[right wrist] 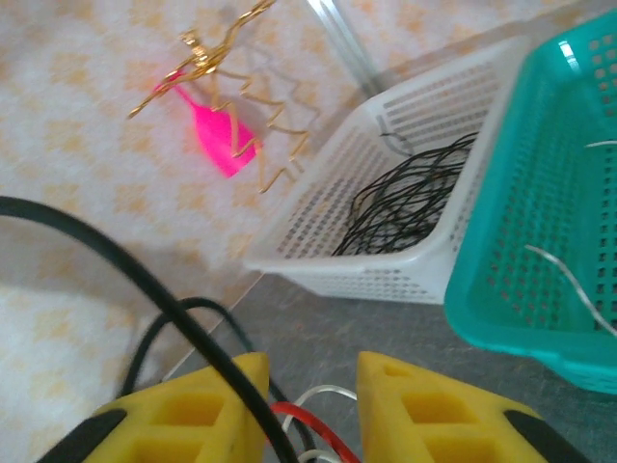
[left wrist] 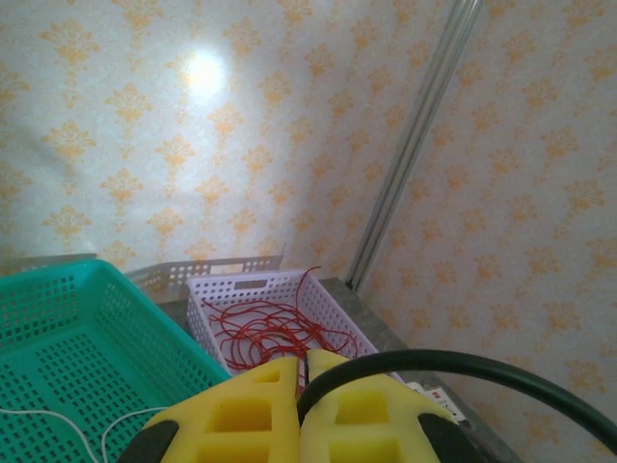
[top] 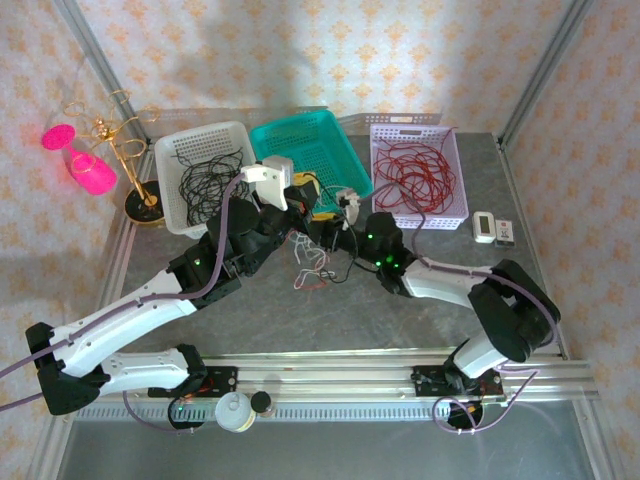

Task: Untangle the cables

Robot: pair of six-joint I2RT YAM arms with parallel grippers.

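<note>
Left pincer [left wrist: 302, 362] clenched on the black cable [left wrist: 482, 364]; right pincer [right wrist: 313, 371], jaws apart, straddles red and white strands [right wrist: 294, 413] at lower centre.

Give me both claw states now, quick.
Left claw: closed, pinching a black cable.
Right claw: open, with a red cable and a white cable in the gap.
</note>
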